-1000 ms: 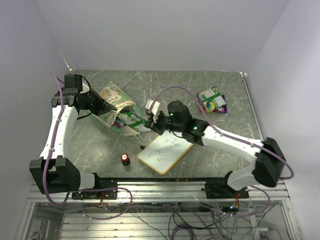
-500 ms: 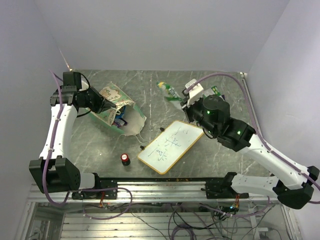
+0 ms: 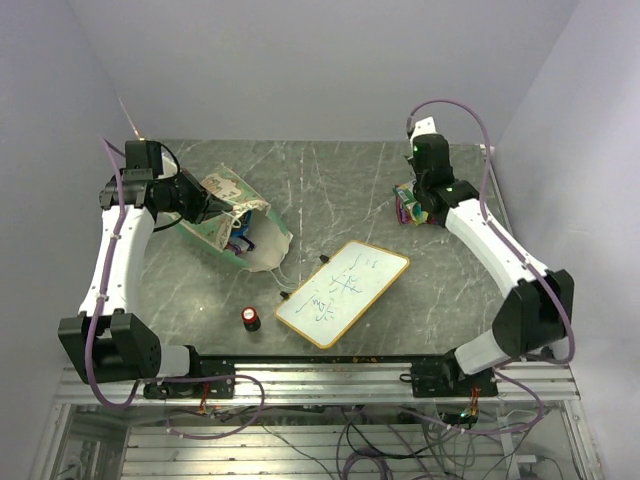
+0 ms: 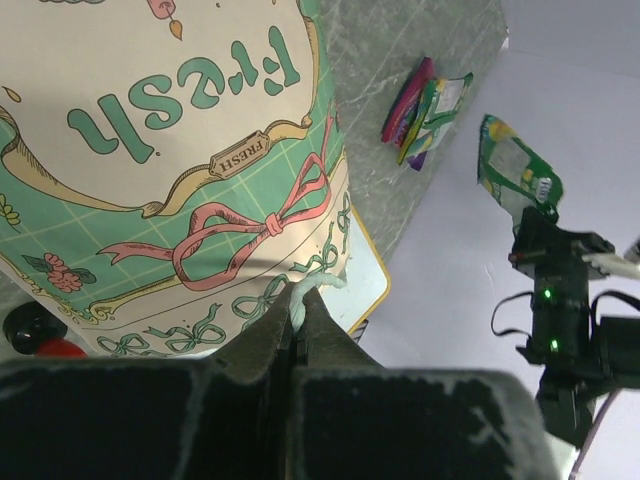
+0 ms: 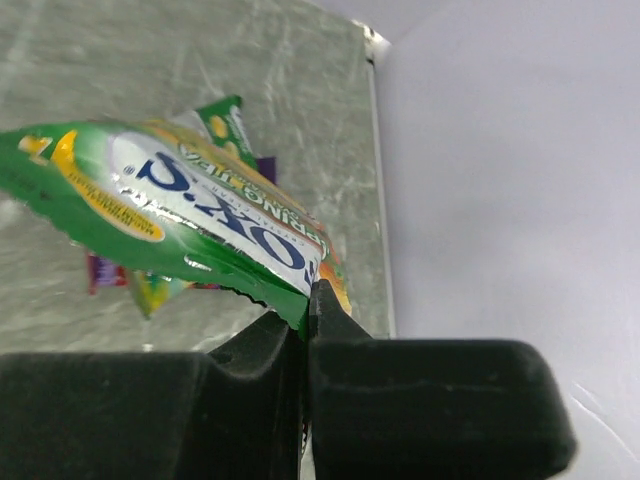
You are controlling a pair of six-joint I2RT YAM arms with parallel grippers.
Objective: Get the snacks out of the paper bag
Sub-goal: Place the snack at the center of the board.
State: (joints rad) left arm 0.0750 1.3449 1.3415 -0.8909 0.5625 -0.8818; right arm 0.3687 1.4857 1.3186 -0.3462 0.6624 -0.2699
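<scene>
The right tool [image 5: 307, 300] pinches a green-and-white packet [image 5: 180, 200] — the left tool [image 4: 298, 312] is clamped on the paper bag [image 4: 150, 210].

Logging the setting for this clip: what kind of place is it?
Most likely a robotics lab test cell, not a home or shop: a marble-patterned table boxed in by bare white panels, an aluminium frame at its near edge, and loose cables below.

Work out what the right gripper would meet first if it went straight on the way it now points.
Probably the bare white panel past the table's far right corner, beyond the green packet that the right gripper pinches, though depth is hard to judge.
</scene>
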